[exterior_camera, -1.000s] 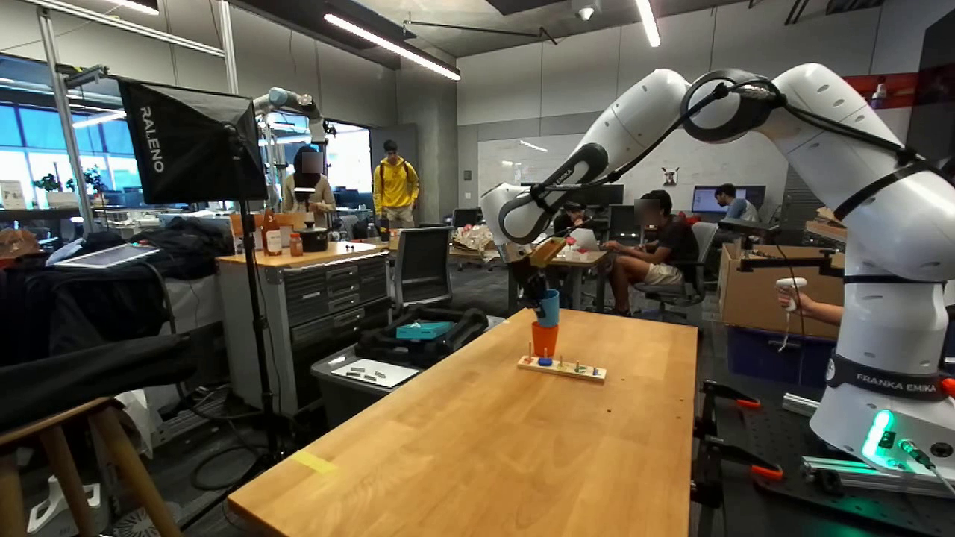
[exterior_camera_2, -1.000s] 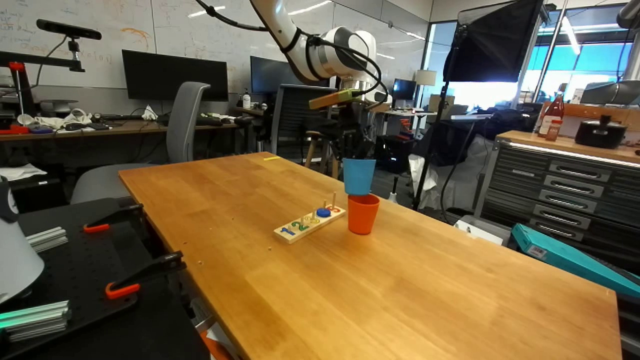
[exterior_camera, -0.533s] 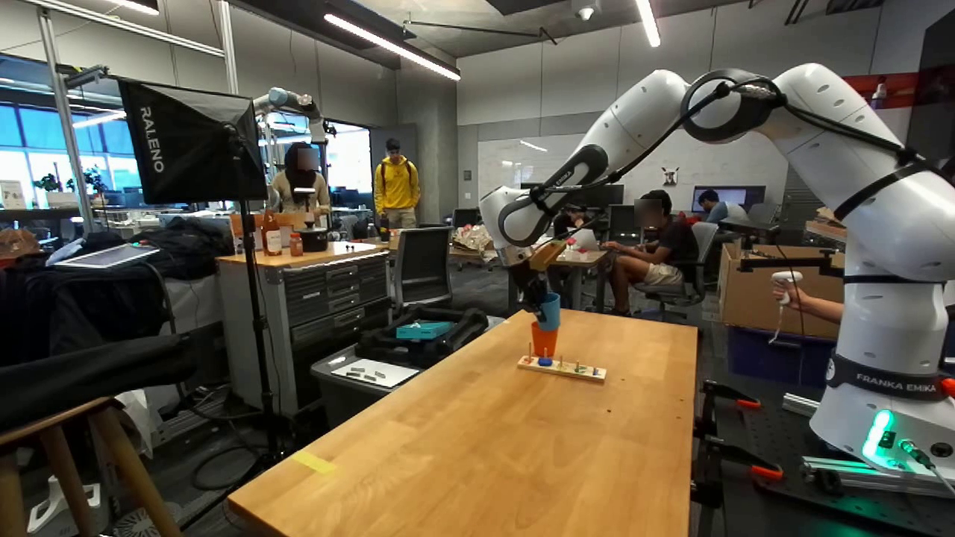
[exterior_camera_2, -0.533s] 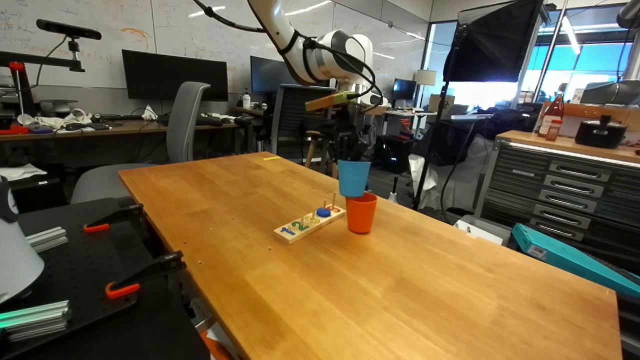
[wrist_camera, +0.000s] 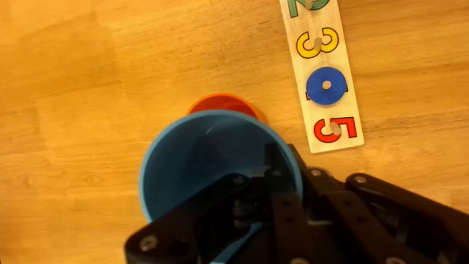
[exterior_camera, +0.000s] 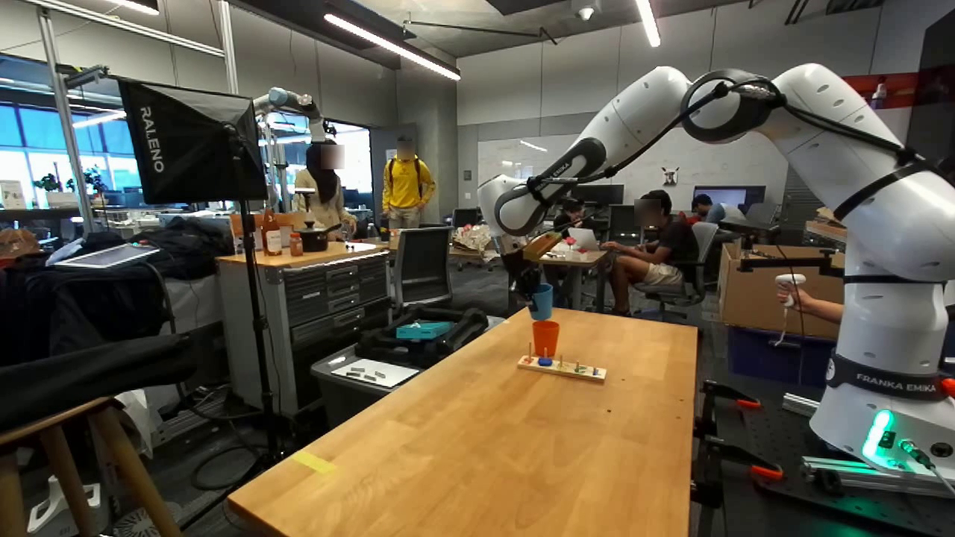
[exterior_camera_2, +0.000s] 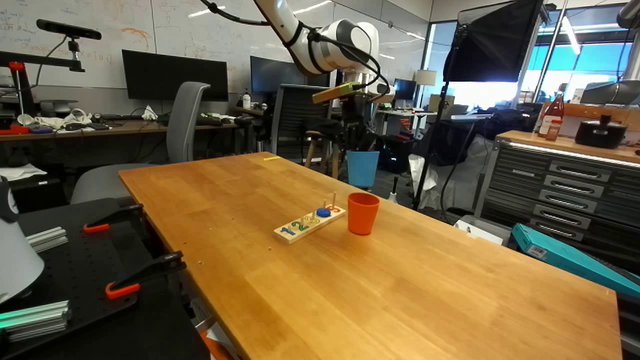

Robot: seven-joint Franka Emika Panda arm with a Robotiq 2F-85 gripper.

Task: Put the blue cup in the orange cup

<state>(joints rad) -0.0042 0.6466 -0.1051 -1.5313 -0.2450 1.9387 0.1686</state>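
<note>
We are seeing the pincer (wrist_camera: 283, 152) pinching the wall of the blue cup (exterior_camera_2: 362, 169), gripping it from inside and outside. In both exterior views the blue cup is hanging in the air, roughly upright with its mouth facing up, near and a little higher than the orange cup (exterior_camera_2: 363, 215); whether it is hovering squarely over that one, we cannot tell. In the wrist view we are looking down into the blue cup, and a sliver of the orange cup is peeking out past its far rim. The orange cup is standing upright on the wooden tabletop (exterior_camera_2: 410, 285). In an exterior view a number board (exterior_camera_2: 315, 224) is lying just left of the orange cup, and in the wrist view we are noticing a blue disc (wrist_camera: 317, 90) sitting around the peg (wrist_camera: 326, 85) between its yellow 3 and its red 5. In an exterior view we are finding the white arm (exterior_camera: 821, 149) standing on the right, a yellow strip (exterior_camera: 315, 462) lying on the near left part of the tabletop, and a black softbox (exterior_camera: 194, 142) standing on the left. Farther back, a person in a yellow top (exterior_camera: 405, 185) is standing.
</note>
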